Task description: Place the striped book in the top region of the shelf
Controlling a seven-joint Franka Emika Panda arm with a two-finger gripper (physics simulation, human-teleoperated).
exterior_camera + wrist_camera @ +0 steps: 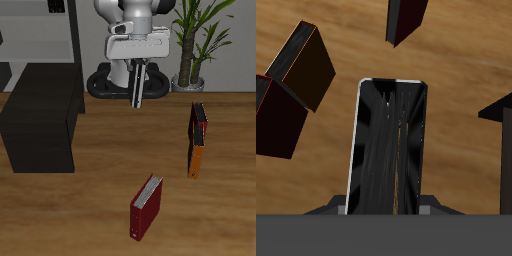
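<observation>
Striped book [138, 86] shows between the jaws gripping it.

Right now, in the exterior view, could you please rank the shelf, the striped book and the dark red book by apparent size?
1. shelf, clearly largest.
2. dark red book.
3. striped book, held raised.

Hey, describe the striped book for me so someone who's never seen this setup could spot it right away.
Start at the robot arm at the back of the wooden table. The striped book hangs upright from its gripper, lifted clear of the tabletop, beside the black shelf. It alone has black-and-white stripes; the dark red book and the orange-and-black book both stand on the table nearer the front edge.
</observation>
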